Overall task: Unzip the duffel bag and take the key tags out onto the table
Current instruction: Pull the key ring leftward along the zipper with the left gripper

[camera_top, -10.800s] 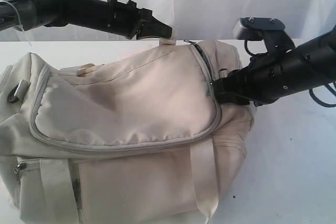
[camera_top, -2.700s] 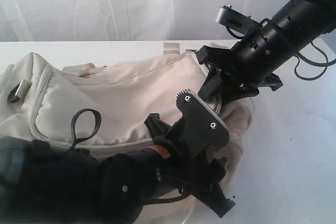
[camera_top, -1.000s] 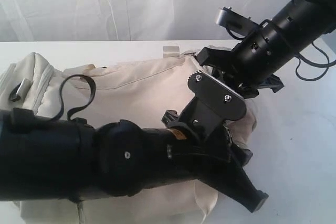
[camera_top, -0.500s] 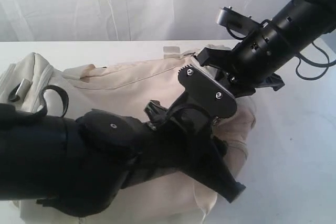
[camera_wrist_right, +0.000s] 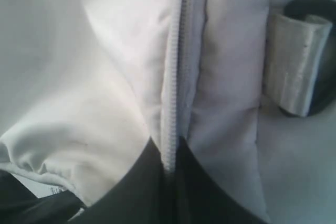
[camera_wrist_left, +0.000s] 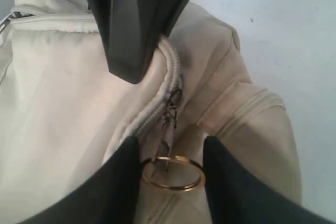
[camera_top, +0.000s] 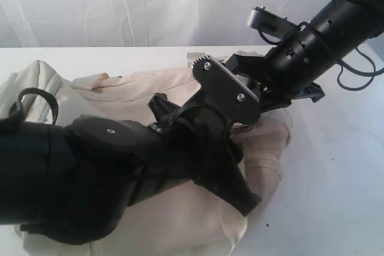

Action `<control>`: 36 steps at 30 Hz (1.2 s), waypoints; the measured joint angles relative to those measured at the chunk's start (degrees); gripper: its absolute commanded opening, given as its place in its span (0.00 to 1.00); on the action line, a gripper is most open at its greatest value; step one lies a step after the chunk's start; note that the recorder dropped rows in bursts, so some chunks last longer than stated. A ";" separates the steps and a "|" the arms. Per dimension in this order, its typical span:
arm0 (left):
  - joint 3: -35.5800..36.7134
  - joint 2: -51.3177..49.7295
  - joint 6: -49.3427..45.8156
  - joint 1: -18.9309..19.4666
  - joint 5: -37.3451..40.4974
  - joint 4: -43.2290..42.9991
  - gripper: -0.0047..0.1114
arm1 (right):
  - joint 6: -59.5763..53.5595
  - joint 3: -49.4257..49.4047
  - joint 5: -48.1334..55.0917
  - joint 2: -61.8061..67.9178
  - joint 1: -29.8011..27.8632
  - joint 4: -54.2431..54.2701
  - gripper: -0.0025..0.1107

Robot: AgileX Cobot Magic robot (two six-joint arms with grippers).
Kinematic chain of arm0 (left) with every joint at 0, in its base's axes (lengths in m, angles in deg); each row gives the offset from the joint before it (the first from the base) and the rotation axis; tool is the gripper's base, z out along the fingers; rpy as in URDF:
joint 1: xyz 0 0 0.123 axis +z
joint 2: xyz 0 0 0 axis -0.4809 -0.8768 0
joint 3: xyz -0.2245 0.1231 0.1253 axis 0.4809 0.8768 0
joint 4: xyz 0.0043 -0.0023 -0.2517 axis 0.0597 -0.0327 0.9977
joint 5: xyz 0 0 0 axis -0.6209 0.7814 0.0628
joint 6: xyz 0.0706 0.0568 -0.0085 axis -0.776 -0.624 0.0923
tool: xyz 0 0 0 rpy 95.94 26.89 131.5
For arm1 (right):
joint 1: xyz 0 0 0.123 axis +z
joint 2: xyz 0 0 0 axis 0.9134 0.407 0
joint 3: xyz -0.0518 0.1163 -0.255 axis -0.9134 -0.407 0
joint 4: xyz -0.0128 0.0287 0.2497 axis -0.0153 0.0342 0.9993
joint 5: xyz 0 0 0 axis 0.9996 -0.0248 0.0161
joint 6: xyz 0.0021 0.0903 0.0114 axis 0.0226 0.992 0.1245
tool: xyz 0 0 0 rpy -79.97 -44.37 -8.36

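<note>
Fingers (camera_wrist_right: 137, 186) of the right gripper (camera_wrist_right: 168, 156) are pinched tight on the zipper seam (camera_wrist_right: 176, 77) of the duffel bag (camera_top: 132, 88). The left gripper (camera_wrist_left: 170, 142) has its tips spread, with the pull's gold ring (camera_wrist_left: 173, 174) between them. Beyond both sets of tips the seam looks fully zipped and the key tags are nowhere visible, so nearly all of the task is left to do.
</note>
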 measured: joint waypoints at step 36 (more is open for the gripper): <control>19.80 19.19 8.20 0.00 -0.08 0.08 0.04 | 0.54 0.00 -0.35 0.00 0.00 -1.44 0.02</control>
